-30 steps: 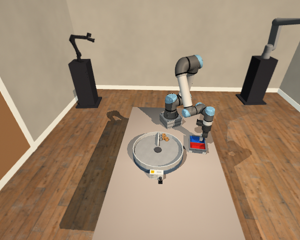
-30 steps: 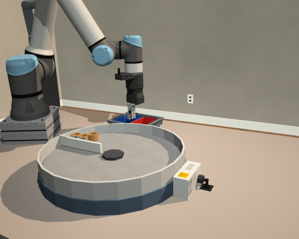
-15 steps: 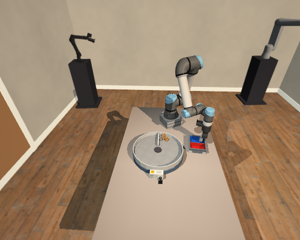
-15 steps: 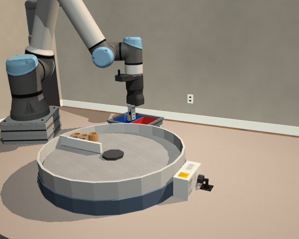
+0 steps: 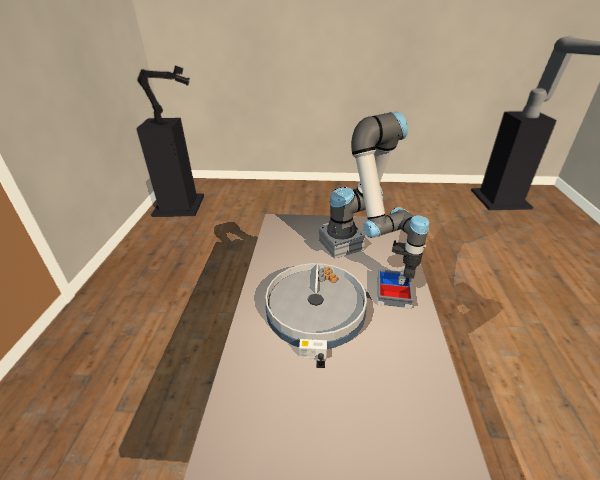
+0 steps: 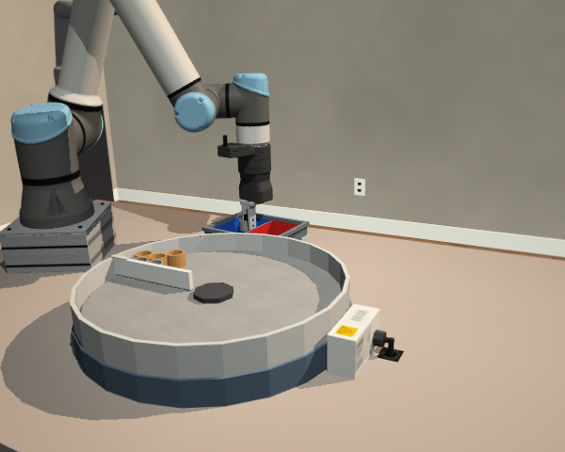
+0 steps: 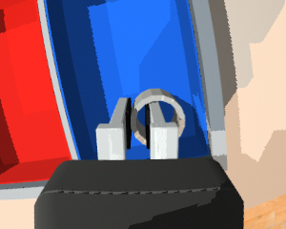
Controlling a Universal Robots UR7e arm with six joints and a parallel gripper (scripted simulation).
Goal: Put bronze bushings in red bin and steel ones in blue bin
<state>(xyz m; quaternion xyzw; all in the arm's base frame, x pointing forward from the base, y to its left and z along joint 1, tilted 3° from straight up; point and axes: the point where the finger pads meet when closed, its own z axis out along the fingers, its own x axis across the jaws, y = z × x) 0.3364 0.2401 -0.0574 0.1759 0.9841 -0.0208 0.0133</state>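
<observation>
1. Bushing (image 6: 243, 225) (image 7: 154, 94), grey and so judged steel, hung upright with its ring-shaped end toward the wrist view, over the blue bin (image 5: 389, 276) (image 6: 227, 225) (image 7: 133, 38).
2. Gripper (image 5: 402, 281) (image 6: 248, 225) (image 7: 138, 114) was narrow, pinching the sleeve's wall: 1 finger inside the bore, 1 outside, most of the ring offset beyond the inner finger.
3. Handling, as judged: stiff, modestly heavy for its size, hardly fragile, its smooth metal apt to slip or pivot. The wall offered a thin hold; a grip across the full outer diameter would have centred it better.
4. The red bin (image 5: 395, 291) (image 6: 279, 227) (image 7: 24, 86) lay alongside. On the turntable (image 5: 336, 315) (image 6: 253, 311), 3 bronze bushings (image 5: 333, 278) (image 6: 176, 258) and 2 grey ones (image 5: 321, 274) (image 6: 156, 263) waited near the barrier (image 5: 314, 281) (image 6: 151, 273).
5. Lowering, then release into blue, seemed due.
</observation>
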